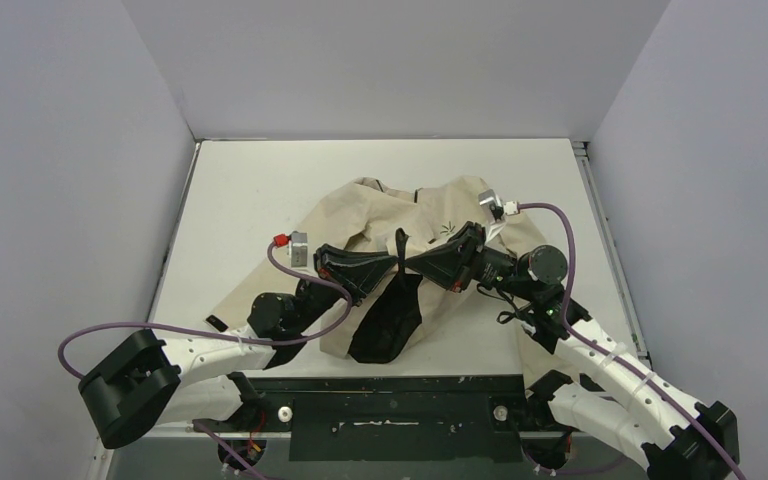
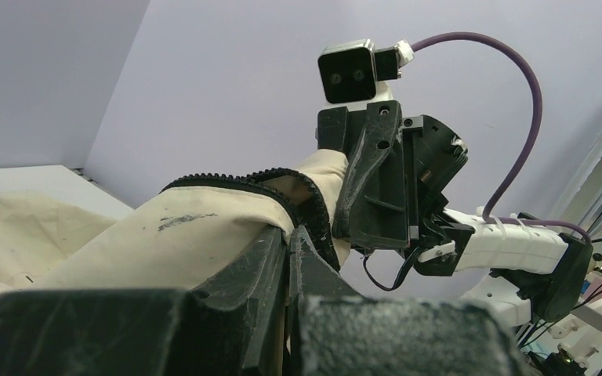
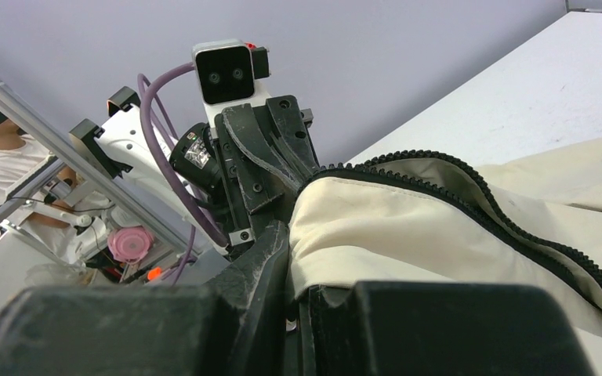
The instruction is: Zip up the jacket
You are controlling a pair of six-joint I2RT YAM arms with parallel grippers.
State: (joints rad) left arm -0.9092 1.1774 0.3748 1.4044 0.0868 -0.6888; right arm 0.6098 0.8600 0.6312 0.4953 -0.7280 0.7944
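Observation:
The beige jacket [image 1: 390, 215] lies crumpled in the middle of the table, its dark lining [image 1: 388, 325] hanging open toward the near edge. My left gripper [image 1: 392, 266] is shut on the jacket's front edge beside the dark zipper teeth [image 2: 227, 178]. My right gripper [image 1: 418, 262] faces it from the right and is shut on the same raised stretch of beige fabric [image 3: 407, 227], with the zipper teeth [image 3: 517, 227] running off to the right. The two grippers meet almost tip to tip. The zipper slider is hidden.
The white table [image 1: 260, 190] is boxed in by grey walls at the back and both sides. A black-cuffed sleeve [image 1: 218, 322] lies by my left arm. A black bar [image 1: 390, 400] runs along the near edge between the arm bases.

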